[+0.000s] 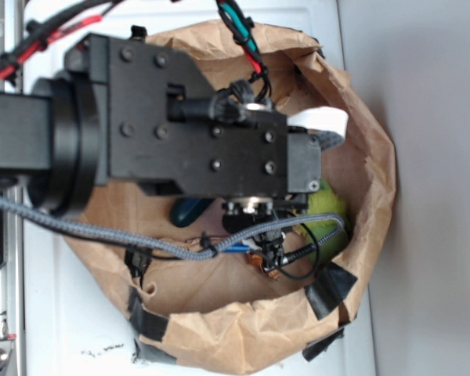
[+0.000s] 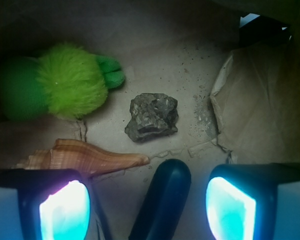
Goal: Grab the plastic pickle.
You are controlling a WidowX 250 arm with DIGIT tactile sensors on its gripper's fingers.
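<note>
Pickle (image 2: 162, 200), the plastic one, lay between my pincer's (image 2: 149, 207) two pads (image 2: 65, 210) in the wrist view, at six o'clock of the grey rock (image 2: 152, 116), and the jaws stood wide with nothing held. It sat slightly nearer the right pad and leaned only a little in the gap, so I judged a close could roll the smooth capsule out sideways. At nine o'clock of the pickle the orange seashell (image 2: 85, 156) pointed its tip almost to it; a low left pad might catch that. The fuzzy green toy (image 2: 65, 87) stayed well clear at ten o'clock. From outside, the arm hid part of the paper bag (image 1: 368, 157) on the tabletop (image 1: 431, 94).
</note>
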